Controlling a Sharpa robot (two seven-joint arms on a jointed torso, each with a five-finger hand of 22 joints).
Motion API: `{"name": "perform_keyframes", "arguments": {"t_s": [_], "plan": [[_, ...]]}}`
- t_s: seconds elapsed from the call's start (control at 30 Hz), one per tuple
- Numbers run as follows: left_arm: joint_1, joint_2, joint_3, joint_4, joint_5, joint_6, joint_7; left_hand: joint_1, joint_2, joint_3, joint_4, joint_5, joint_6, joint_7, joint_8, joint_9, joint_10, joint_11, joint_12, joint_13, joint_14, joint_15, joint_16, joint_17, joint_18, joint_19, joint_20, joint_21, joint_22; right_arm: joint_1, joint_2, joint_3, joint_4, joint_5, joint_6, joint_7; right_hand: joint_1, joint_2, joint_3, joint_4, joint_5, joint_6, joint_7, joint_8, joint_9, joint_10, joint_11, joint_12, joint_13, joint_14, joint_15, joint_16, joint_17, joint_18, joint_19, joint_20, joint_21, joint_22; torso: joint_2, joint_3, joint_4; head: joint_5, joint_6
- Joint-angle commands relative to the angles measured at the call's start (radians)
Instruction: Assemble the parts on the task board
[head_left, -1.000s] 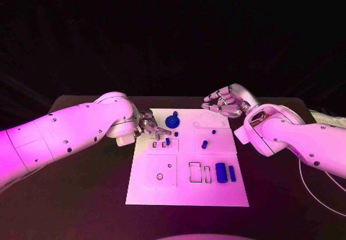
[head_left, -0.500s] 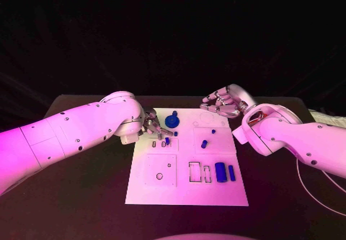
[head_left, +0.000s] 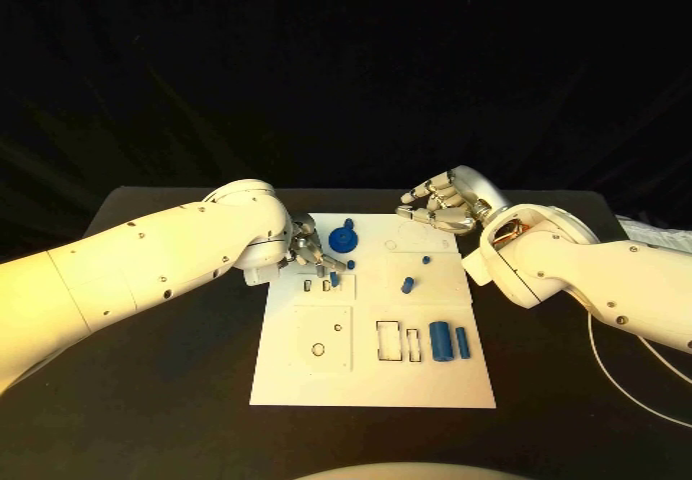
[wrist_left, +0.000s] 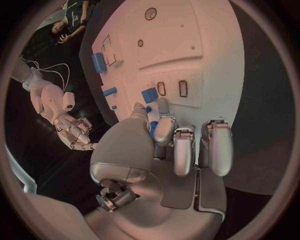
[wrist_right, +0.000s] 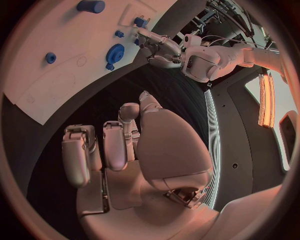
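The board (head_left: 325, 375) lies flat in the middle of the black table (head_left: 144, 400), long side running away from the robot. Near its far edge a blue gear (head_left: 345, 241) sits on the white surface, with a faint round recess (head_left: 415, 240) beside it toward the right arm. Further in, a small blue peg (head_left: 427, 262) stands in the board and a short blue cylinder (head_left: 408, 286) lies just nearer than it.

On the near half, an outlined rectangular slot (head_left: 389, 341) and a narrower slot (head_left: 414, 347) stand side by side, both showing white inside. Just beside them lie a wide blue block (head_left: 440, 340) and a slim blue bar (head_left: 462, 343), close together but apart. A round hole (head_left: 319, 351) and a smaller hole (head_left: 339, 327) mark the square panel toward the left arm.

The left hand (head_left: 307, 256) hovers low over the board's far left part, above two small upright slots (head_left: 309, 286). In the left wrist view its fingers (wrist_left: 177, 145) curl forward close together, and a small blue part (wrist_left: 150, 95) stands unheld just beside those slots.

The right hand (head_left: 444, 207) hangs at the board's far right corner, off the parts, fingers (wrist_right: 100, 150) curled inward and holding nothing.
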Motion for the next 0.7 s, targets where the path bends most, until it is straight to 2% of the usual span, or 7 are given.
{"name": "perform_keyframes", "arguments": {"t_s": [0.03,0.7], "plan": [[-0.002,0.009,0.0,-0.004,-0.009,0.021,-0.003,0.012,0.001,-0.003,-0.001,-0.002,-0.008,0.002,0.005,0.003,0.003,0.0,0.003,0.002,0.104,-0.006,0.003,0.263,-0.007,0.012,-0.004,0.002,0.089,-0.001,0.003,0.0,-0.001,-0.004,0.016,-0.001,-0.01,0.001,-0.005,-0.002,0.007,-0.007,-0.003,-0.004,0.002,-0.01,0.002,-0.007,-0.002,0.051,0.005,-0.006,-0.001,0.005,0.031,-0.002,-0.003,0.168,0.0,0.0008,0.0,0.001,-0.003],[-0.004,0.024,0.0,-0.006,-0.01,0.037,-0.002,0.02,0.003,-0.002,-0.001,-0.002,-0.008,0.002,0.007,0.009,0.005,0.0,0.005,0.006,0.104,-0.005,0.003,0.263,-0.007,0.013,-0.004,0.003,0.091,-0.002,0.012,-0.002,-0.007,-0.002,0.014,0.001,-0.008,0.002,-0.005,-0.003,0.011,-0.008,-0.002,-0.004,0.002,-0.014,0.002,-0.013,-0.006,0.051,0.005,-0.007,-0.002,0.005,0.03,-0.002,-0.004,0.167,0.0,0.0012,-0.0004,0.001,-0.007]]}}
